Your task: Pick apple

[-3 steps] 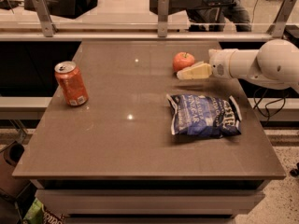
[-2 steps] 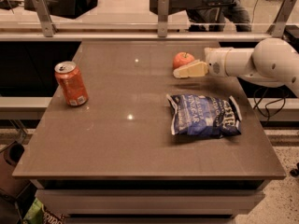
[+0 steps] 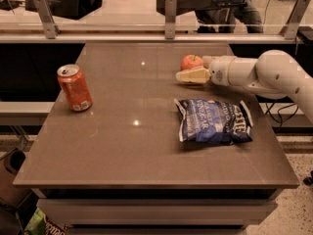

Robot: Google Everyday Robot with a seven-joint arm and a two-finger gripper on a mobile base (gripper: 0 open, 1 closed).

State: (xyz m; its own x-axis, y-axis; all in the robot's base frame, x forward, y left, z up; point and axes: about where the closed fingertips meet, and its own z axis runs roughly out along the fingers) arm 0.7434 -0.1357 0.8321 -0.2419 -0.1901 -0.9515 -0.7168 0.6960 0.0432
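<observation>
orange can (image 3: 74, 88) stands upright at the left of the counter (image 3: 132, 151), well apart from the work and no bother to you. toward the back right sits the apple (image 3: 191, 61): small, round, probably firm, light and smooth-skinned, so likely to roll or slip. take it across its widest middle, not by the stem. the pincer (image 3: 192, 75) lies just in front of it, and it is still wide apart. a blue chip bag (image 3: 213, 122) lies nearer the front edge, clear of the approach.

Gripper (image 3: 190, 69), right of the can (image 3: 74, 88): matt cream plastic. Apple (image 3: 191, 61) just behind it: smooth, waxy. Bag (image 3: 213, 121) nearer than it: crinkled glossy foil. Can: shiny metal. Table (image 3: 122, 146): smooth, semi-gloss.
</observation>
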